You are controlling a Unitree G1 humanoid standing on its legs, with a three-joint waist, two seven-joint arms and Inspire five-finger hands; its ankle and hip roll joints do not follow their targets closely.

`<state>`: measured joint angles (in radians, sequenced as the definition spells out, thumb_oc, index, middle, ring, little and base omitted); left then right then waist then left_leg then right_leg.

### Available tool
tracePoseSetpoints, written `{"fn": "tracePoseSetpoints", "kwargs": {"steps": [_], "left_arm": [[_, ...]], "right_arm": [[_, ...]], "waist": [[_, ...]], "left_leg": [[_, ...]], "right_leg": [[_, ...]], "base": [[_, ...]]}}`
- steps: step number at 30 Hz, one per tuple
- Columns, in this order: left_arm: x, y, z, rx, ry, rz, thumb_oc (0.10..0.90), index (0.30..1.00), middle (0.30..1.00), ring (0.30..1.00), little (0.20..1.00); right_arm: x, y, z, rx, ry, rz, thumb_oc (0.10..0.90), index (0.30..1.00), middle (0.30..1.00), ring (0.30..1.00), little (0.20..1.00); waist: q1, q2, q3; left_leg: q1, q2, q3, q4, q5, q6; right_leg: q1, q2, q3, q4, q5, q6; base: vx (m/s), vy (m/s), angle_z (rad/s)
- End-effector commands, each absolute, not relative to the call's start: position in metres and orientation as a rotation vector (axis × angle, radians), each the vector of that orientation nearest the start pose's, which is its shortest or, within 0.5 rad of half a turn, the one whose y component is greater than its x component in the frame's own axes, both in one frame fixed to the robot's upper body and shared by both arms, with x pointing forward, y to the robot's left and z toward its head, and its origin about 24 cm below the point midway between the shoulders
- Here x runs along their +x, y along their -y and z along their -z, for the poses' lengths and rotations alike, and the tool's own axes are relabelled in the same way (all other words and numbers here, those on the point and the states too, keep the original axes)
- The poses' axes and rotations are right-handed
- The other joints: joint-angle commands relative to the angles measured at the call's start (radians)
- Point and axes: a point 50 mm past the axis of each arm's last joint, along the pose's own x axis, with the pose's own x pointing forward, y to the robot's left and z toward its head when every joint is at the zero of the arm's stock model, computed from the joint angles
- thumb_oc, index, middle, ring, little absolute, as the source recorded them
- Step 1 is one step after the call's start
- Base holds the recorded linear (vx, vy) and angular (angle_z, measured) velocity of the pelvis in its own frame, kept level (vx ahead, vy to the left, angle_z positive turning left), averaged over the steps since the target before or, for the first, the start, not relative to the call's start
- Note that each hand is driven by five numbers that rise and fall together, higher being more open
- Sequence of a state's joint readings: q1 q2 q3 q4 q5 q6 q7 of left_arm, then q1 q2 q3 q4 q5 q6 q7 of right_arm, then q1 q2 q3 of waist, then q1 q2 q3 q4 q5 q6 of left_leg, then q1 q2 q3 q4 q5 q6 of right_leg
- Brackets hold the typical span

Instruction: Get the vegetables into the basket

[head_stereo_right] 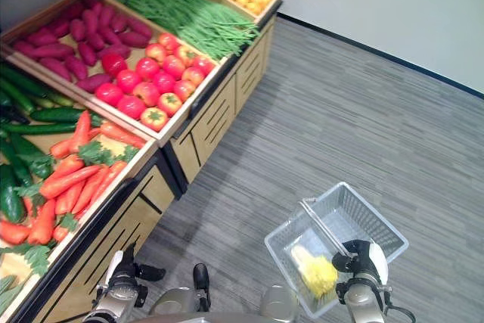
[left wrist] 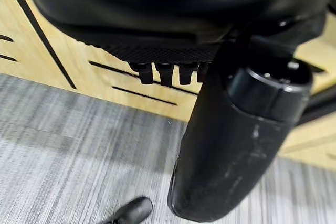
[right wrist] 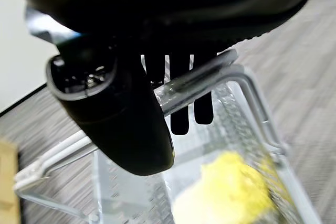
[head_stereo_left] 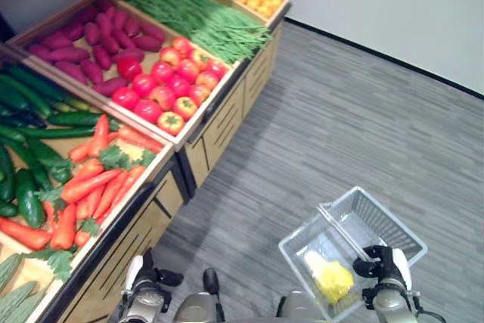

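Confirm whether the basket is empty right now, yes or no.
No: the clear basket hanging from the right hand by its handle already holds a yellow vegetable at its bottom.

wooden produce stand (head_stereo_left: 219,122) runs along the robot's left, bins packed with carrots (head_stereo_left: 94,183) and tomatoes (head_stereo_left: 168,85). grey floor (head_stereo_left: 340,126) to the right lies open. clear basket (head_stereo_left: 386,225) sits low right, its handle (right wrist: 194,85) across the opening, cabbage (head_stereo_left: 329,276) inside.
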<state>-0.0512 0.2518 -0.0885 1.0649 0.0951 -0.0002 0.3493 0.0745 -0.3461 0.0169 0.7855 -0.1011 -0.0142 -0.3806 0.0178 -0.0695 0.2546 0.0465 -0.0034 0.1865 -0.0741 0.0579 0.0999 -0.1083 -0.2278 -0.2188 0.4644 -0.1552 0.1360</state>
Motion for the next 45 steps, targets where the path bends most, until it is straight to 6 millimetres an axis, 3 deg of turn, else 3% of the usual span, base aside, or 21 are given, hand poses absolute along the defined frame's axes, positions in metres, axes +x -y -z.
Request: {"fn": "tracePoseSetpoints", "kwargs": {"steps": [1,2,3,5,9,13,16,18,20,22,23,26,33,37,40,44,45], "left_arm": [[0.135,-0.255,0.134,0.562,-0.947,-0.319,0.9,1.0,1.0,1.0,1.0],[0.134,-0.257,0.134,0.572,-0.954,-0.319,0.9,1.0,1.0,1.0,1.0],[0.135,-0.257,0.133,0.572,-0.954,-0.32,0.9,1.0,1.0,1.0,1.0],[0.131,-0.259,0.136,0.556,-0.978,-0.334,0.9,1.0,1.0,1.0,1.0],[0.125,-0.259,0.137,0.546,-0.99,-0.342,0.9,1.0,1.0,1.0,1.0],[0.11,-0.258,0.143,0.498,-1.037,-0.376,0.9,1.0,1.0,1.0,1.0],[0.111,-0.253,0.143,0.486,-1.02,-0.365,0.9,1.0,1.0,1.0,1.0],[0.118,-0.25,0.142,0.484,-1.0,-0.351,0.9,1.0,1.0,1.0,1.0],[0.129,-0.249,0.139,0.489,-0.977,-0.341,0.9,1.0,1.0,1.0,1.0],[0.13,-0.252,0.138,0.518,-0.976,-0.333,0.9,1.0,1.0,1.0,1.0],[0.129,-0.254,0.138,0.529,-0.985,-0.334,0.9,1.0,1.0,1.0,1.0],[0.123,-0.259,0.139,0.539,-1.007,-0.35,0.9,1.0,1.0,1.0,1.0],[0.128,-0.264,0.135,0.547,-0.976,-0.349,0.9,1.0,1.0,1.0,1.0],[0.138,-0.274,0.127,0.546,-0.931,-0.4,0.9,1.0,1.0,1.0,1.0],[0.143,-0.285,0.12,0.529,-0.897,-0.504,0.9,1.0,1.0,1.0,1.0],[0.147,-0.3,0.11,0.506,-0.845,-0.675,0.9,1.0,1.0,1.0,1.0],[0.142,-0.313,0.105,0.448,-0.818,-0.845,0.9,1.0,1.0,1.0,1.0]], "right_arm": [[0.194,0.314,0.053,-0.626,-0.509,0.535,0.4,0.3,0.3,0.3,0.3],[0.196,0.313,0.049,-0.632,-0.488,0.526,0.4,0.3,0.3,0.3,0.3],[0.196,0.313,0.049,-0.632,-0.487,0.526,0.4,0.3,0.3,0.3,0.3],[0.193,0.315,0.05,-0.627,-0.496,0.531,0.4,0.3,0.3,0.3,0.3],[0.186,0.319,0.053,-0.636,-0.514,0.525,0.4,0.3,0.3,0.3,0.3],[0.188,0.325,0.05,-0.656,-0.515,0.515,0.4,0.3,0.3,0.3,0.3],[0.192,0.331,0.044,-0.675,-0.496,0.521,0.4,0.3,0.3,0.3,0.3],[0.189,0.336,0.042,-0.676,-0.493,0.549,0.4,0.3,0.3,0.3,0.3],[0.181,0.343,0.043,-0.657,-0.511,0.599,0.4,0.3,0.3,0.3,0.3],[0.172,0.343,0.05,-0.644,-0.545,0.615,0.4,0.3,0.3,0.3,0.3],[0.167,0.343,0.055,-0.634,-0.573,0.619,0.4,0.3,0.3,0.3,0.3],[0.157,0.344,0.062,-0.636,-0.621,0.616,0.4,0.3,0.3,0.3,0.3],[0.133,0.335,0.091,-0.612,-0.799,0.578,0.4,0.3,0.3,0.3,0.3],[0.121,0.325,0.108,-0.587,-0.903,0.553,0.4,0.3,0.3,0.3,0.3],[0.115,0.316,0.116,-0.561,-0.94,0.548,0.4,0.3,0.3,0.3,0.3],[0.096,0.306,0.13,-0.554,-1.04,0.534,0.4,0.3,0.3,0.3,0.3],[0.089,0.3,0.134,-0.567,-1.063,0.514,0.4,0.3,0.3,0.3,0.3]], "waist": [[-0.001,-0.008,0.021],[-0.021,-0.012,0.031],[-0.022,-0.012,0.03],[-0.035,-0.023,0.031],[-0.033,-0.033,0.026],[-0.016,-0.022,0.013],[-0.012,-0.019,0.014],[-0.019,-0.021,0.024],[-0.056,-0.022,0.031],[-0.068,-0.015,0.023],[-0.068,-0.004,0.015],[-0.066,0.01,-0.004],[-0.05,-0.01,-0.011],[-0.04,-0.021,-0.006],[-0.033,-0.022,-0.014],[-0.016,-0.037,-0.02],[-0.011,-0.048,-0.032]], "left_leg": [[0.005,0.048,0.004,0.053,-0.099,-0.102],[0.033,0.04,-0.052,0.05,-0.115,-0.112],[0.031,0.04,-0.052,0.05,-0.113,-0.112],[0.053,0.034,-0.139,0.069,-0.146,-0.122],[0.049,0.032,-0.195,0.099,-0.165,-0.13],[0.043,0.074,-0.258,0.085,-0.148,-0.159],[0.002,0.088,-0.284,0.147,-0.154,-0.176],[-0.041,0.092,-0.225,0.197,-0.147,-0.185],[-0.057,0.163,-0.025,0.211,-0.117,-0.186],[-0.051,0.202,0.09,0.197,-0.092,-0.196],[-0.049,0.209,0.115,0.176,-0.072,-0.203],[-0.036,0.196,0.111,0.115,-0.057,-0.199],[-0.006,0.126,0.097,0.065,-0.09,-0.153],[0.009,0.102,0.069,0.03,-0.086,-0.139],[0.017,0.108,0.051,0.011,-0.081,-0.153],[0.022,0.118,0.032,0.026,-0.084,-0.166],[0.025,0.126,0.031,0.025,-0.077,-0.177]], "right_leg": [[-0.007,0.011,0.035,-0.201,0.206,0.04],[-0.032,0.05,0.124,-0.299,0.21,0.049],[-0.032,0.05,0.124,-0.303,0.214,0.048],[-0.052,0.067,0.224,-0.367,0.237,0.062],[-0.014,0.07,0.208,-0.377,0.225,0.051],[0.019,0.099,0.169,-0.388,0.193,0.022],[0.028,0.101,0.132,-0.374,0.164,0.003],[0.053,0.078,0.087,-0.376,0.152,-0.004],[0.083,0.046,0.011,-0.377,0.141,-0.003],[0.099,0.038,-0.03,-0.385,0.142,0.002],[0.108,0.037,-0.051,-0.39,0.142,0.007],[0.114,0.022,-0.076,-0.38,0.142,0.02],[0.09,-0.051,-0.065,-0.274,0.171,0.061],[0.05,-0.058,-0.003,-0.209,0.256,0.094],[0.044,-0.029,0.041,-0.31,0.227,0.082],[0.075,-0.024,0.034,-0.376,0.216,0.075],[0.101,-0.012,0.026,-0.411,0.212,0.071]], "base": [[0.38,-0.157,0.93],[0.29,-0.129,0.91],[0.3,-0.134,1.08],[0.27,-0.159,1.36],[0.19,-0.195,1.29],[0.12,-0.237,0.64],[0.09,-0.23,0.49],[-0.01,-0.054,0.56],[0.0,-0.032,1.15],[0.02,-0.002,1.15],[0.04,0.046,1.11],[0.08,0.134,0.7],[0.05,0.196,0.24],[0.01,0.098,0.29],[0.04,-0.012,0.25],[0.05,-0.097,0.26],[0.05,-0.117,0.49]]}}
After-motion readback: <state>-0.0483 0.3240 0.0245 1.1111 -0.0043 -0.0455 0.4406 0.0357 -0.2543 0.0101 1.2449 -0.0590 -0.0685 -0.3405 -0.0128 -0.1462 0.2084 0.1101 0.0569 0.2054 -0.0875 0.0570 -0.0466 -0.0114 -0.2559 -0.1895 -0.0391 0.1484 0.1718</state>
